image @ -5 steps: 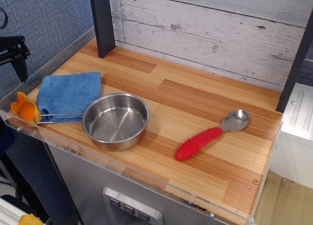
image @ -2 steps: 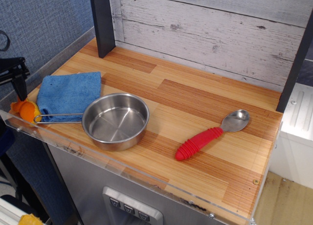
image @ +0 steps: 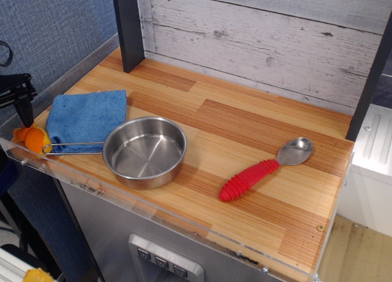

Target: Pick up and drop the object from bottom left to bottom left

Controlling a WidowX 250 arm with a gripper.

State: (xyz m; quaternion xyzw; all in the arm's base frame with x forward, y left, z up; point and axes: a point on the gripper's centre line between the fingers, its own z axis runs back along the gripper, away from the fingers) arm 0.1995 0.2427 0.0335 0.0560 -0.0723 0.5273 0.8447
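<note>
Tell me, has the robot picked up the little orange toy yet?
Not yet. The orange toy sits on the table's bottom-left corner by the blue cloth. The gripper is right above it, reaching down. Grabbing, lifting and dropping are left.

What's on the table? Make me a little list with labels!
toy: small orange lump at the near left corner
gripper: black, right above the toy; open or shut unclear
cloth: blue, folded, beside the toy
pan: steel, empty, handle pointing toward the toy
spoon: red handle, on the right
table: wooden
</note>
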